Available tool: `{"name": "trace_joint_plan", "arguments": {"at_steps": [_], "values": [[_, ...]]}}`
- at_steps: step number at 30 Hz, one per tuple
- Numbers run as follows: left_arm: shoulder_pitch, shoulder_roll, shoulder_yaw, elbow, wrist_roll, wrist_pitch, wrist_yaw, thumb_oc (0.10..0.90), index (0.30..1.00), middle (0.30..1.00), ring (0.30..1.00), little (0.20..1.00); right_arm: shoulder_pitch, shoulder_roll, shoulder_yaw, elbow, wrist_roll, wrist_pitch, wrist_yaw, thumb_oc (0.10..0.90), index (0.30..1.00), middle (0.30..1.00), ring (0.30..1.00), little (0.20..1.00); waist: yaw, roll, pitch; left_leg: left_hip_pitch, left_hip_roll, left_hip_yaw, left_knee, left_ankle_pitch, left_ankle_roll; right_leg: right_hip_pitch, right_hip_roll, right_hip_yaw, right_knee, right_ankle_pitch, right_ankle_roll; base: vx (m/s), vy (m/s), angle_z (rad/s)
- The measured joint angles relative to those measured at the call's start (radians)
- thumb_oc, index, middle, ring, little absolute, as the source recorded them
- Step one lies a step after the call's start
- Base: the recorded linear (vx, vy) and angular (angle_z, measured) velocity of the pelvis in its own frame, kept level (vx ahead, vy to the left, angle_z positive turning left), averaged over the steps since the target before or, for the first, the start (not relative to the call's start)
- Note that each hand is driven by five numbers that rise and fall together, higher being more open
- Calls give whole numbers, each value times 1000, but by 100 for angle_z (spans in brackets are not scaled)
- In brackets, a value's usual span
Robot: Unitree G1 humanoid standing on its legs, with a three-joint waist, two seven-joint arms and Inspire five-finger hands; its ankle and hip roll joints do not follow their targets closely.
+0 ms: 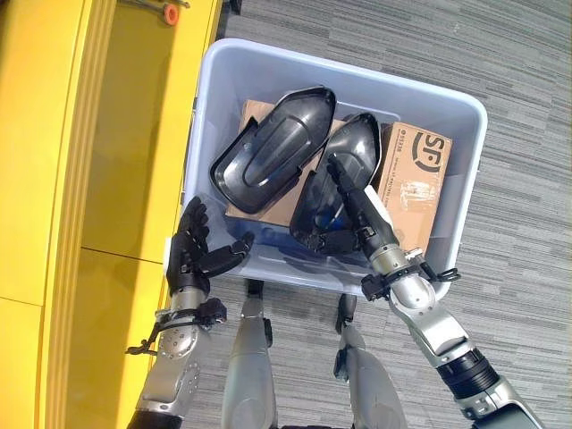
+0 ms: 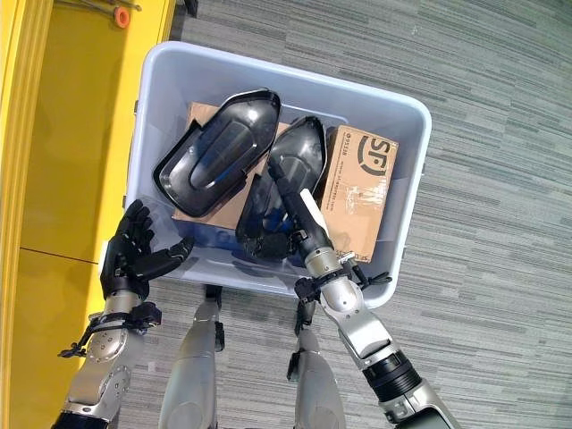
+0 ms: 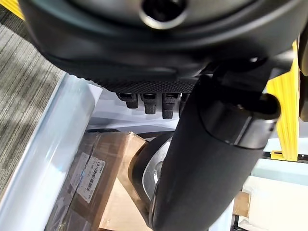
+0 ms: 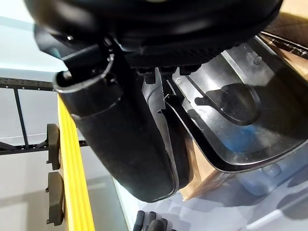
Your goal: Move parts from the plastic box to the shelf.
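Two black parts (image 1: 273,147) lie in the plastic box (image 1: 447,107); right hand (image 1: 344,234) open over one part (image 1: 344,165), left hand (image 1: 192,250) relaxed.

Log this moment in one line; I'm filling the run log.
right hand: fingers open over black part in plastic box | left hand: open, outside box

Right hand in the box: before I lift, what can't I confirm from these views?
- Right hand: its fingertips reach over the right black part, visible in both eye views; the right wrist view is too close to settle the grip.
- Plastic box floor: covered by the left black part, cardboard boxes and the right black part.
- Shelf: cut off by the eye views' left edge.
- Left hand: open, outside the box.
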Motion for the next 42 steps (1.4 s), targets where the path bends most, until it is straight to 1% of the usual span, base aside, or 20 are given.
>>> {"name": "trace_joint_plan", "arguments": {"at_steps": [13,14,15,20,25,28,30,31,33,36,39,42], "values": [[0,0,1,-36,0,-2,19,900,1000,1000,1000,1000,2,1,19,-6,0,-3,2,900,1000,1000,1000,1000,-2,-4,2,-27,0,-1,3,0,0,-26,0,0,0,0,0,0,0,0],[-6,-3,-7,-18,11,-17,26,900,1000,1000,1000,1000,-1,12,35,-4,0,-3,0,900,1000,1000,1000,1000,-3,-4,2,-30,0,-1,4,0,0,-28,0,-1,0,0,0,0,0,0],[-9,-6,-7,-12,22,-23,33,900,1000,1000,1000,1000,-2,6,39,-1,0,-3,0,900,1000,1000,1000,1000,-3,-4,2,-30,0,-1,5,0,0,-28,0,-1,0,0,0,0,0,0],[-5,-3,-4,-19,37,-22,30,900,1000,1000,1000,1000,5,11,45,-49,-1,-18,0,900,1000,1000,1000,1000,-4,-4,3,-32,0,-1,6,0,0,-29,0,-1,0,0,0,0,0,0],[-5,-3,-3,-19,37,-22,34,900,1000,1000,1000,1000,3,9,29,-91,-2,-49,-11,900,1000,1000,1000,1000,-5,-4,3,-32,0,0,6,0,0,-31,0,0,0,0,0,0,0,0],[-5,-3,-2,-21,37,-22,39,900,1000,1000,1000,1000,4,8,24,-91,-2,-56,-21,900,1000,1000,1000,1000,-6,-4,3,-32,0,1,5,0,0,-32,0,1,0,0,0,0,0,0],[19,-4,15,-72,34,-16,41,900,1000,1000,1000,1000,27,8,8,-113,-3,-58,-28,900,1000,1000,1000,1000,-5,-7,7,-33,1,1,4,0,0,-34,0,2,0,0,0,0,0,0],[35,-4,26,-95,36,-27,41,900,1000,1000,1000,1000,43,5,-3,-124,-4,-68,-36,900,1000,1000,1000,1000,-5,-7,7,-35,1,1,4,0,0,-35,0,2,0,0,0,0,0,0],[32,1,39,-109,35,-29,62,900,1000,1000,1000,1000,47,-3,-21,-122,-4,-69,-48,900,1000,1000,1000,1000,-5,-7,7,-34,0,2,4,0,0,-36,-1,3,0,0,0,0,0,0],[23,1,41,-118,35,-31,63,900,1000,1000,1000,1000,50,-3,-41,-122,-3,-69,-52,900,1000,1000,1000,1000,-6,-7,7,-34,0,2,4,0,1,-36,-1,4,0,0,0,0,0,0],[19,1,41,-132,33,-36,72,900,1000,1000,1000,1000,55,-3,-41,-122,-3,-69,-56,900,1000,1000,1000,1000,-7,-7,7,-34,1,3,4,0,1,-36,-1,4,0,0,0,0,0,0],[16,1,50,-155,-4,-42,82,900,1000,1000,1000,1000,62,-2,-41,-122,-2,-68,-54,900,1000,1000,1000,1000,-5,-7,7,-34,0,3,4,0,1,-36,-1,4,0,0,0,0,0,0]]}}
